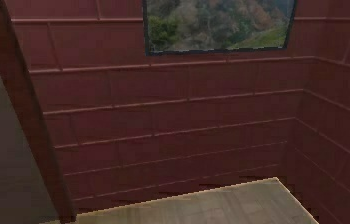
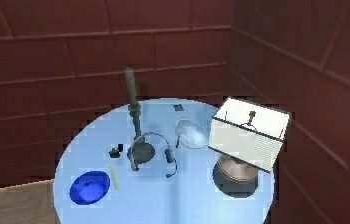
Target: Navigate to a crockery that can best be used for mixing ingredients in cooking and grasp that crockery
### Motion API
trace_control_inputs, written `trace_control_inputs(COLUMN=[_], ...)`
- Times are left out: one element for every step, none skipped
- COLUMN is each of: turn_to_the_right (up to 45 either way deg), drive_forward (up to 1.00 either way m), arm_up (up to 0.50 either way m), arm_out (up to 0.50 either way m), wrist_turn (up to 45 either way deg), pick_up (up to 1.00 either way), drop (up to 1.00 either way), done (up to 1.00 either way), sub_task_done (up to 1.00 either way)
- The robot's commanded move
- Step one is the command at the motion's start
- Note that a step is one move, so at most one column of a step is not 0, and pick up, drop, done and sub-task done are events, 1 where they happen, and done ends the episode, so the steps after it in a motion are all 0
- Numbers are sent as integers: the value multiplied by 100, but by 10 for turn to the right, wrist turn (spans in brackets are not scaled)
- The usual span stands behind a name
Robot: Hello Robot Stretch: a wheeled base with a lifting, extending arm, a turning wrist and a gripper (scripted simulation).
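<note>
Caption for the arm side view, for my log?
Round pale-blue table by a dark red wall, carrying a blue bowl, a white bowl and a white box.

Dim in both views. Darkest low on the red wall (image 1: 183,150) of the forward view, lighter on the floor (image 1: 213,205) strip and the picture (image 1: 218,25) above. Brightest, evenly lit, on the pale desk (image 2: 88,150) in the arm side view.
</note>
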Motion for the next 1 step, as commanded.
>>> trace_control_inputs(turn_to_the_right=[0], drive_forward=[0], arm_up=[50], arm_out=[0], wrist_turn=[0], pick_up=[0], drop=[0], done=[0], sub_task_done=[0])
